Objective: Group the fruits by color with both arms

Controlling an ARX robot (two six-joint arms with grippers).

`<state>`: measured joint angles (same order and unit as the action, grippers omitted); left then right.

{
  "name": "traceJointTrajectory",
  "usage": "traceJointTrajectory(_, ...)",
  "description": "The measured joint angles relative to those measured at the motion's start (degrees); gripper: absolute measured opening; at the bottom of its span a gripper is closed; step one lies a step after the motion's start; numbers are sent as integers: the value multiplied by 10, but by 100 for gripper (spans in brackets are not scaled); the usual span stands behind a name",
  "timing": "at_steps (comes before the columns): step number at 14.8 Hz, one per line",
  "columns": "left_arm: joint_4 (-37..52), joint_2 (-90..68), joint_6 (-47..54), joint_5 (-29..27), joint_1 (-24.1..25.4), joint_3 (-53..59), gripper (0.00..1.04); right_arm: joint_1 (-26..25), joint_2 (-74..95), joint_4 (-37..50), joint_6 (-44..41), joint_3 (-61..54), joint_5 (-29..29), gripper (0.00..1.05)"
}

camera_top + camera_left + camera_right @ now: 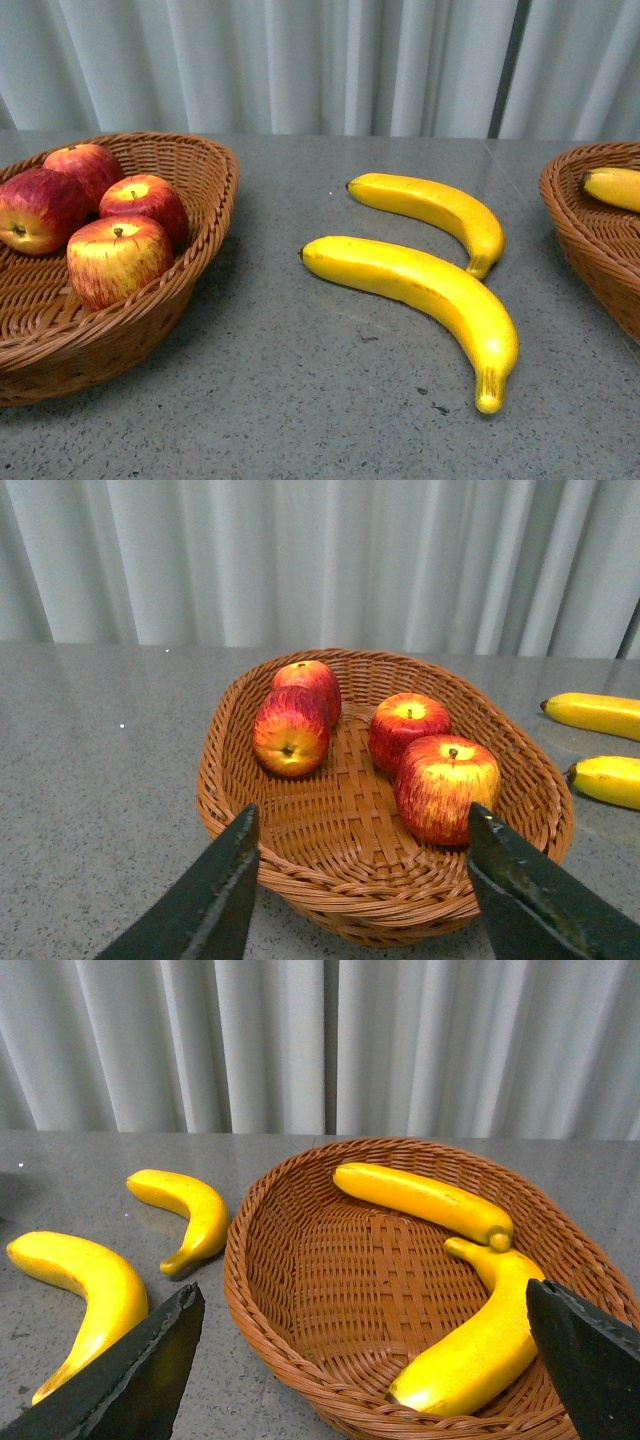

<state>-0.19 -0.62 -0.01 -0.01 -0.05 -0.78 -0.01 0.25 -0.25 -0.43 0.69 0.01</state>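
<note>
Several red apples (118,258) lie in the left wicker basket (150,330). Two yellow bananas lie on the grey table between the baskets, one nearer (430,290) and one farther (440,210). A third banana (615,187) shows in the right wicker basket (590,245). Neither arm shows in the front view. In the left wrist view my left gripper (364,818) is open and empty, in front of the apple basket (300,880) and its apples (447,785). In the right wrist view my right gripper (362,1295) is open and empty, in front of the right basket (260,1290), which holds two bananas (480,1345).
Pale curtains hang behind the table. The two loose bananas also show in the right wrist view (95,1285), beside the right basket, and at the edge of the left wrist view (595,712). Bare grey tabletop (300,400) lies in front of the baskets.
</note>
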Motion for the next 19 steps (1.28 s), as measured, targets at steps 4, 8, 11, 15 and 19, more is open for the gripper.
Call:
traceJointTrajectory(4, 0, 0, 0, 0, 0, 0, 99, 74, 263, 177, 138, 104, 128, 98)
traceJointTrajectory(8, 0, 0, 0, 0, 0, 0, 98, 178, 657, 330, 75, 338, 69, 98)
traceJointTrajectory(11, 0, 0, 0, 0, 0, 0, 98, 233, 873, 243, 1, 496, 50, 98)
traceJointTrajectory(15, 0, 0, 0, 0, 0, 0, 98, 285, 984, 128, -57, 582, 12, 98)
traceJointTrajectory(19, 0, 0, 0, 0, 0, 0, 98, 299, 1018, 68, -111, 598, -3, 98)
